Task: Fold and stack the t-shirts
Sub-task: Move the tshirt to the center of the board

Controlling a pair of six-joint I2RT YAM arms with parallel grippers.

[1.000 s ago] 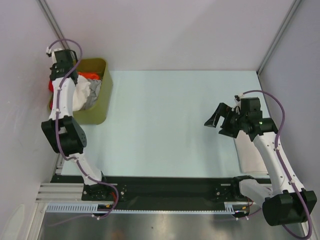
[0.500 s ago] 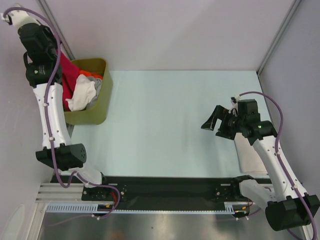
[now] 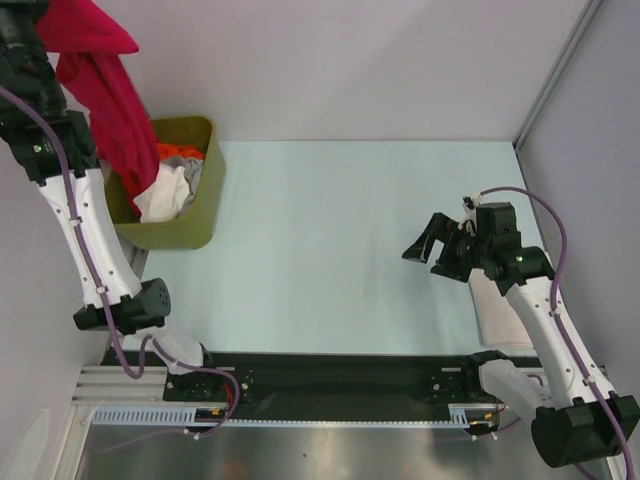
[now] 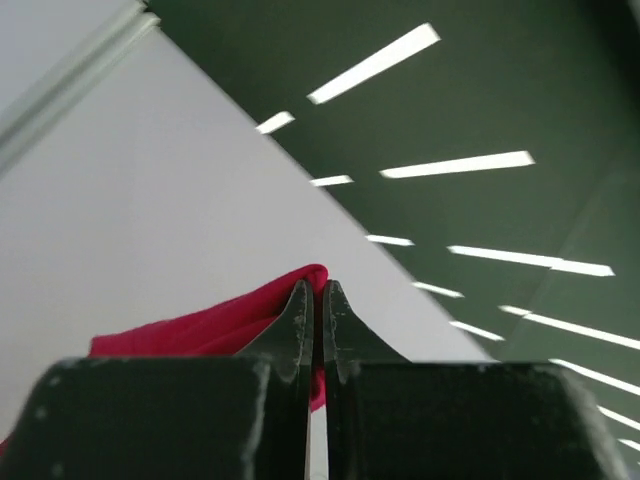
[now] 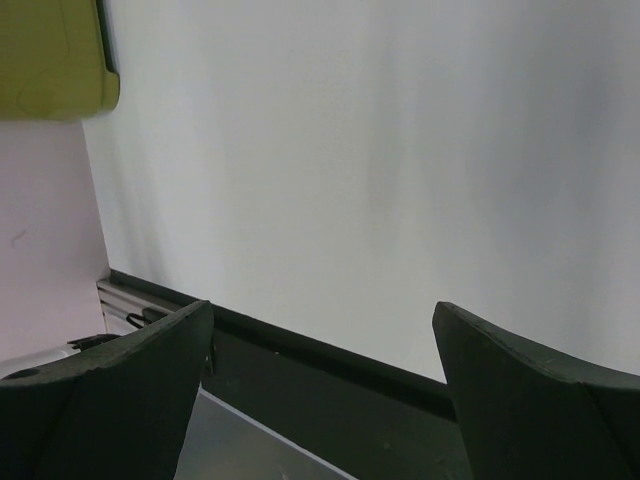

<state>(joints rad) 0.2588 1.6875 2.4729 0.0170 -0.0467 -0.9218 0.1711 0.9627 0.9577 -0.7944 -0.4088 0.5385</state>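
My left gripper (image 4: 320,290) is shut on a fold of the crimson-red t-shirt (image 4: 215,325). In the top view the left arm is raised high at the far left, and the crimson-red t-shirt (image 3: 112,85) hangs from it, its lower end still over the bin. An orange t-shirt (image 3: 181,152) and a white t-shirt (image 3: 168,190) lie in the bin. An off-white folded t-shirt (image 3: 497,312) lies at the table's right edge under the right arm. My right gripper (image 3: 432,247) is open and empty above the table, right of centre; it also shows in the right wrist view (image 5: 320,315).
The olive-green bin (image 3: 198,222) stands at the table's left edge; its corner shows in the right wrist view (image 5: 50,60). The pale table (image 3: 330,240) is enclosed by grey walls. A black rail (image 3: 330,372) runs along the near edge.
My left arm has risen from the bin towards the top left, pulling the crimson-red t-shirt up out of it. The right arm has barely shifted.
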